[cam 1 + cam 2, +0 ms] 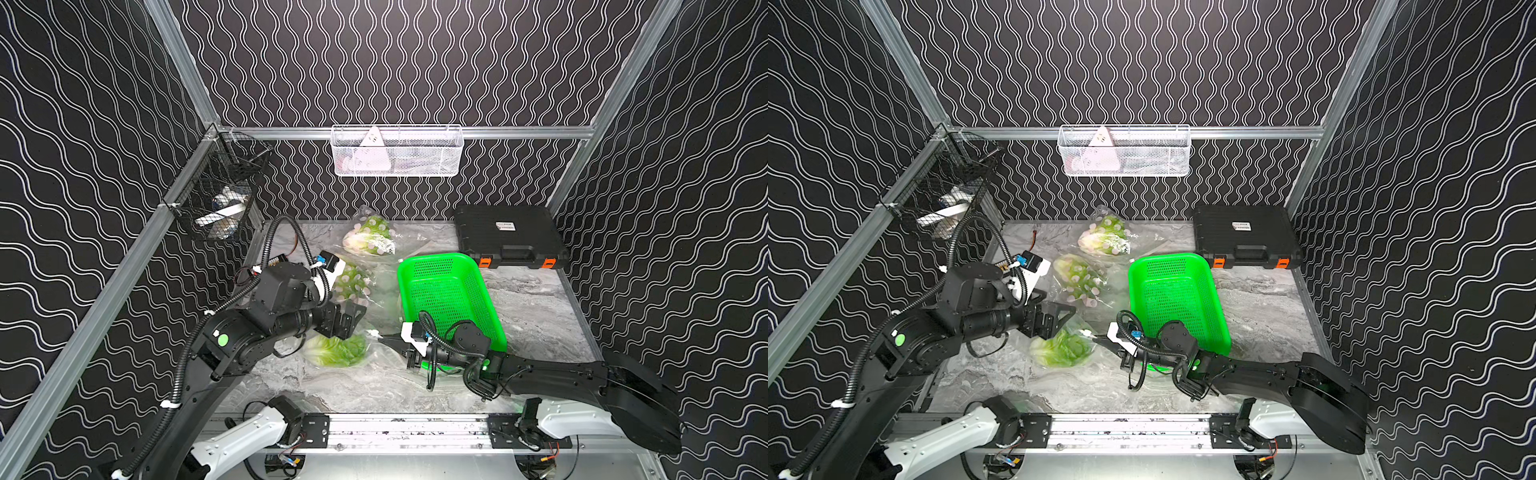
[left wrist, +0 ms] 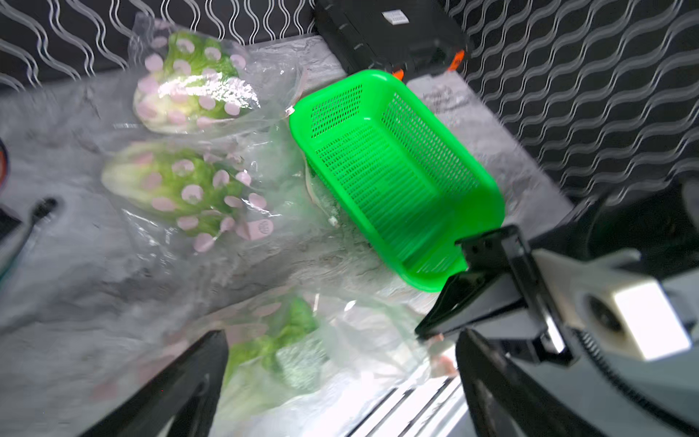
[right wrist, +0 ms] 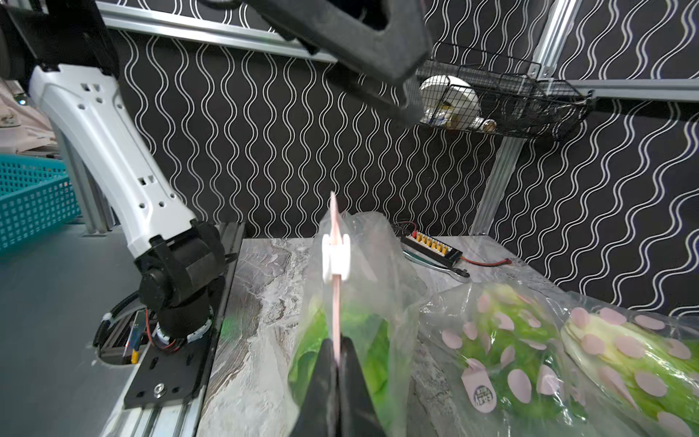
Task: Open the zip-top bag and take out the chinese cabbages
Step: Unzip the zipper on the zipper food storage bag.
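The nearest zip-top bag (image 3: 382, 261) is clear and holds one green chinese cabbage (image 1: 336, 351) (image 1: 1061, 351) (image 2: 280, 340). My right gripper (image 3: 336, 352) (image 1: 384, 340) is shut on the bag's pink zip strip (image 3: 334, 302), below the white slider (image 3: 334, 259), holding that edge up. My left gripper (image 2: 340, 378) (image 1: 353, 316) hovers open well above the same bag, fingers wide apart and gripping nothing. Two more cabbages lie farther back in pink-dotted bags, one in the middle (image 1: 351, 282) and one near the back wall (image 1: 370, 237).
A green perforated basket (image 1: 432, 258) stands right of the bags, its near end beside my right wrist. A black tool case (image 1: 509, 235) sits at the back right. A white wire basket (image 1: 397, 151) and a black one (image 1: 220, 195) hang on the walls.
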